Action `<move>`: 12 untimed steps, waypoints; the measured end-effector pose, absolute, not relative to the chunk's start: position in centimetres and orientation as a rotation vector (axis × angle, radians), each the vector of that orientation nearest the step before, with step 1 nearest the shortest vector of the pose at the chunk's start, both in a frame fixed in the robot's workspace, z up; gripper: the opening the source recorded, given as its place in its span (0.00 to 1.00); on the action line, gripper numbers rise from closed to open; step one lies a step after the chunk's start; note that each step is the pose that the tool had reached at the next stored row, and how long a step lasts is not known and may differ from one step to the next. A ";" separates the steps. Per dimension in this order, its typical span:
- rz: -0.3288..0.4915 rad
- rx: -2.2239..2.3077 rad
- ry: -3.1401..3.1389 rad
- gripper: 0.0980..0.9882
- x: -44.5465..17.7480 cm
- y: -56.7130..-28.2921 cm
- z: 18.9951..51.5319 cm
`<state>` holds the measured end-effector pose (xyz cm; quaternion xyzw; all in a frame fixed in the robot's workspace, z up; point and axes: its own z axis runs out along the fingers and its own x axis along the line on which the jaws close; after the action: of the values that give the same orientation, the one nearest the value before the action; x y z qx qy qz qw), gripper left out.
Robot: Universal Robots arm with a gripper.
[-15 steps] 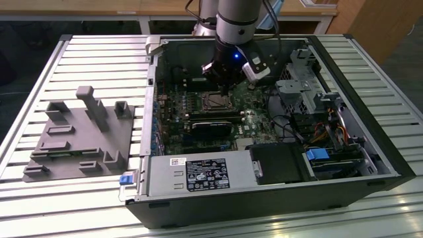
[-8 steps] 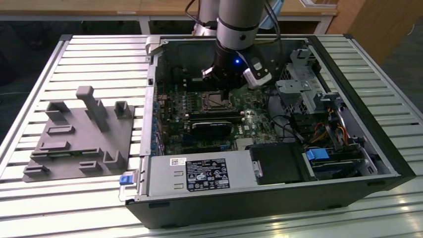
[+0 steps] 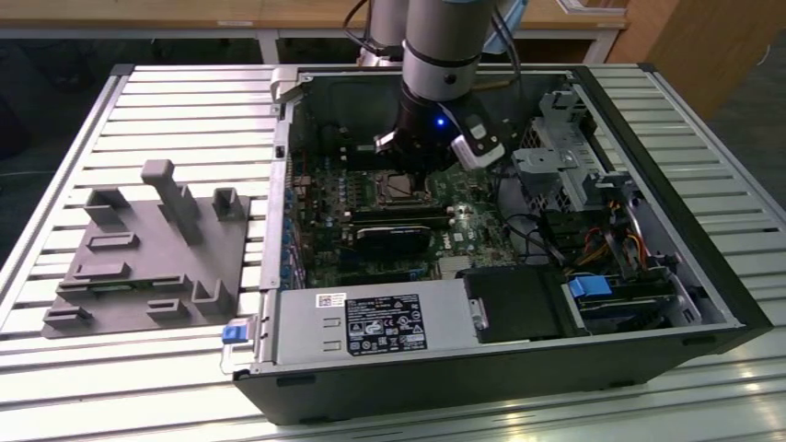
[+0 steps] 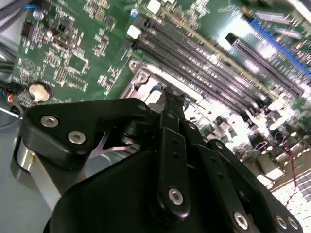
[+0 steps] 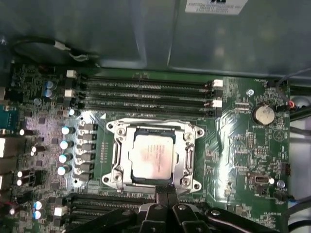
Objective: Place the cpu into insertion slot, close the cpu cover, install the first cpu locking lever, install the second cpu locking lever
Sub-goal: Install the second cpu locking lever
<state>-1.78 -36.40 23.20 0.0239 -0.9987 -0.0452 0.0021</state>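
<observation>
In the first wrist view the cpu (image 5: 151,156), a flat silver-grey square, lies in the insertion slot (image 5: 146,131) on the green board. The cpu cover (image 5: 154,124), a silver frame, lies flat around it. My gripper (image 5: 166,192) is shut, with its two thin black fingertips together at the slot's edge and nothing seen between them. The second wrist view shows the same fingertips (image 4: 173,99) right at the silver frame (image 4: 141,77). In the exterior view the arm stands upright over the slot (image 3: 393,187) inside the open computer case. I cannot tell how the locking levers lie.
Long black memory slots (image 5: 146,94) run on both sides of the socket. A silver power supply box (image 3: 368,327) and a black housing (image 3: 522,299) sit at the case's front. A grey fixture block (image 3: 154,249) lies on the slatted table at the exterior view's left.
</observation>
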 end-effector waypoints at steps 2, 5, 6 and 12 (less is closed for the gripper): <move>-0.142 0.075 -3.133 0.01 -1.8 -36.8 23.2; -0.148 0.075 -3.133 0.01 -1.8 -37.3 23.2; -0.152 0.075 -3.133 0.01 -1.9 -37.3 23.2; -0.172 0.076 -3.136 0.01 -3.0 -37.6 23.2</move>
<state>-3.04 -37.61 23.19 0.0242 -0.9982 -0.0547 -0.0002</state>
